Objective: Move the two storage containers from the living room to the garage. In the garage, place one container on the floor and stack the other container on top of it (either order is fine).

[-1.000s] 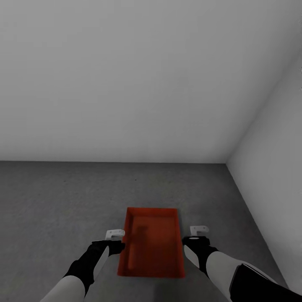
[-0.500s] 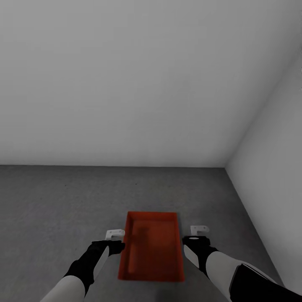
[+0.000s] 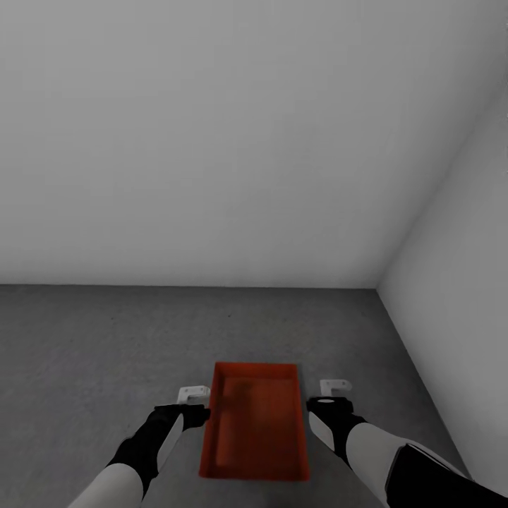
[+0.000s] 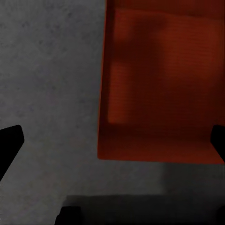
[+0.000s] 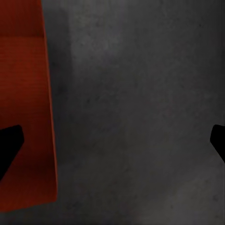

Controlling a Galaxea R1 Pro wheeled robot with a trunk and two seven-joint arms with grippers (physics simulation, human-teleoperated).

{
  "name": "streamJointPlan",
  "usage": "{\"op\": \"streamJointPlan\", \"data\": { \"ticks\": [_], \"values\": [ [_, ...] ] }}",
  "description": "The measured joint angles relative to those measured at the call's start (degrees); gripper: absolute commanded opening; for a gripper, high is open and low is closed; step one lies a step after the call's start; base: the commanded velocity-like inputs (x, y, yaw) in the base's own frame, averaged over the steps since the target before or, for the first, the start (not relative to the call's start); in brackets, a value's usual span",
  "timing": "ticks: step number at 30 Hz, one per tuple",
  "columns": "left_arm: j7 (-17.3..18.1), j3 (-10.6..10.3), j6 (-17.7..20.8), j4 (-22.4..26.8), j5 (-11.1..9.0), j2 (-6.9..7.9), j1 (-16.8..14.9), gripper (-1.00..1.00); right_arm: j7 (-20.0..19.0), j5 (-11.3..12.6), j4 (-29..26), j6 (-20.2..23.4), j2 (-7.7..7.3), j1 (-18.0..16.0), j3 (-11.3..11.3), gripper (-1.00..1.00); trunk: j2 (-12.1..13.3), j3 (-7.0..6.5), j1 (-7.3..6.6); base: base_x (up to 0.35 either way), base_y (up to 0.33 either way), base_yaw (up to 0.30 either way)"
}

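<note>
From the head view, your storage container (image 3: 255, 420) sits on the grey concrete floor (image 3: 92, 339) near the garage's white corner, with the left gripper (image 3: 192, 399) and right gripper (image 3: 331, 392) just beside its long walls, neither holding anything. In the left wrist view the fingers (image 4: 9, 143) stand wide apart over the bin's (image 4: 159, 89) ribbed wall and floor. In the right wrist view the fingers (image 5: 8, 140) are equally wide beside the rim (image 5: 47, 117); it looks light and stiff, so take it by both long rims.

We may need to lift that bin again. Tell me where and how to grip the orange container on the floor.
Grip the orange container by its long side walls, one pincer from each side: left pincer and right pincer already flank it, both open. It sits flat on the concrete floor, open-topped, so the thin rims are exposed from above.
</note>
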State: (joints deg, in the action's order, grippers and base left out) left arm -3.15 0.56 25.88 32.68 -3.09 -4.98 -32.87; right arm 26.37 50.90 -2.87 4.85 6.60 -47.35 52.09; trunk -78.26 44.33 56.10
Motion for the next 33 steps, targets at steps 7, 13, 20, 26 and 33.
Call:
{"op": "streamJointPlan", "data": {
  "ticks": [7, 13, 20, 26, 33],
  "values": [
    [0.00, 0.00, 0.00, 0.00, -0.02, 0.06, -0.01, 1.00, 0.00, 0.00, 0.00, 0.00, 0.01, 0.00, 0.00, 1.00, 2.81, -1.90, -1.54, 0.000, 0.000, 0.000],
    [0.00, 0.01, 0.00, -0.08, -0.04, 0.10, 0.00, 1.00, 0.00, 0.00, 0.00, -0.06, 0.04, 0.60, 0.03, 1.00, 5.22, -3.53, -2.86, 0.000, 0.000, 0.000],
    [0.49, -0.04, 0.06, -1.34, -0.43, 0.28, -0.01, 1.00, 0.00, -0.46, 0.00, -0.08, 0.09, 4.30, 0.08, 1.00, 8.03, -5.42, -4.39, 0.000, 0.000, 0.000],
    [0.71, 0.19, 0.03, -6.48, -0.72, 1.78, 0.01, 1.00, 0.00, -0.59, -0.06, -0.09, 0.16, 8.32, 0.09, 1.00, 10.43, -7.05, -5.71, 0.000, 0.000, 0.000],
    [0.72, 0.32, -5.51, -16.80, -3.33, 4.90, -0.01, 1.00, -0.18, -0.59, -0.09, -0.15, 0.20, 13.04, 0.16, 1.00, 13.24, -8.95, -7.25, 0.000, 0.000, 0.000]
  ]
}}
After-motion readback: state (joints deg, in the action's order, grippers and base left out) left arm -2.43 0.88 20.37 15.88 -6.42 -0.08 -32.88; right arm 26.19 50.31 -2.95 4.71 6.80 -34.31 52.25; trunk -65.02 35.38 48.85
